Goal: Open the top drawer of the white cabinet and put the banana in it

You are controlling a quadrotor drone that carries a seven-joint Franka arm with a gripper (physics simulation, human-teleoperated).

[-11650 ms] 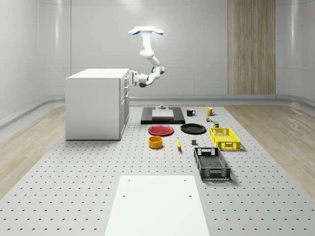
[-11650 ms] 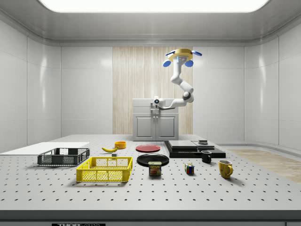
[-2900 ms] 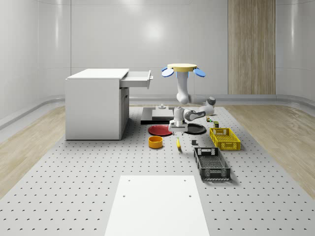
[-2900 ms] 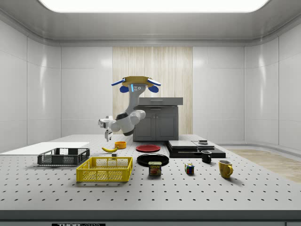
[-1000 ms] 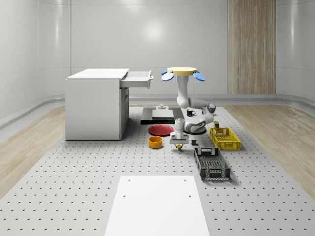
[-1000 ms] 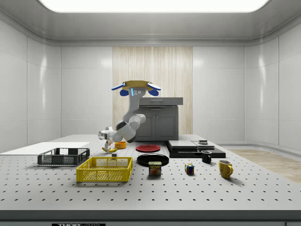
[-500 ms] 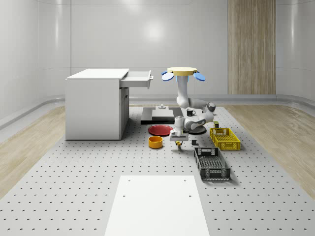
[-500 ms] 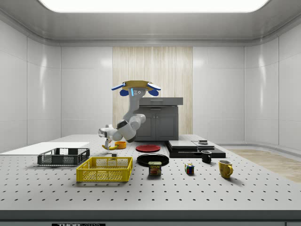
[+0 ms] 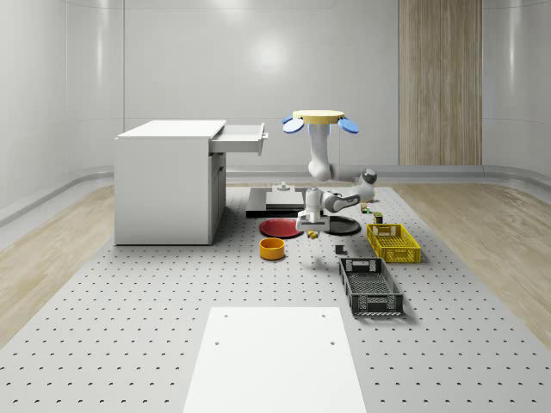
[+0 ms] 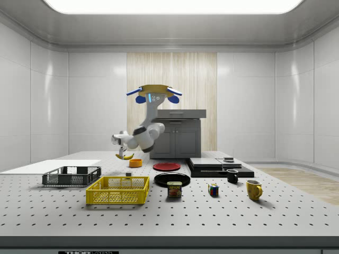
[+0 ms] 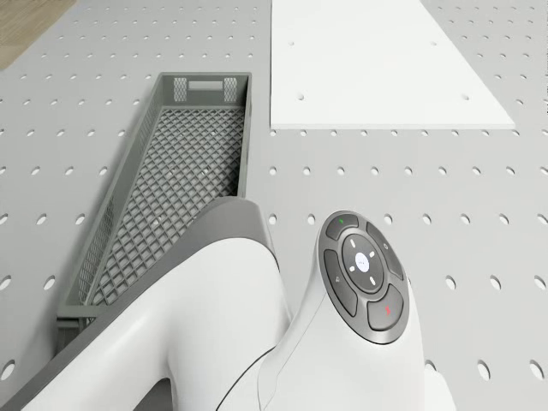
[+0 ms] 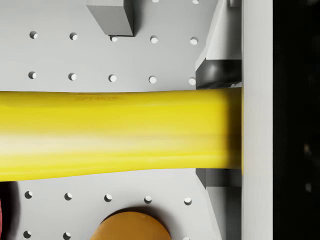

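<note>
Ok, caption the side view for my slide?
Hovering drone lifts the banana in its gripper beside the orange bowl.

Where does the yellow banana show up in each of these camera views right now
Whole-scene view: yellow banana in the gripper, above the table beside the red plate.
Side view: banana off the table, beside the orange bowl.
Drone view: I can't pick it out.
Wrist view: banana between the fingers.
Shared landmark: the orange bowl.

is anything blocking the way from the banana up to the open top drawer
Nothing visible does. The hand holds the banana in the air beside the orange bowl. The drone hovers beside the white cabinet, whose top drawer stands open, with open air between.
</note>
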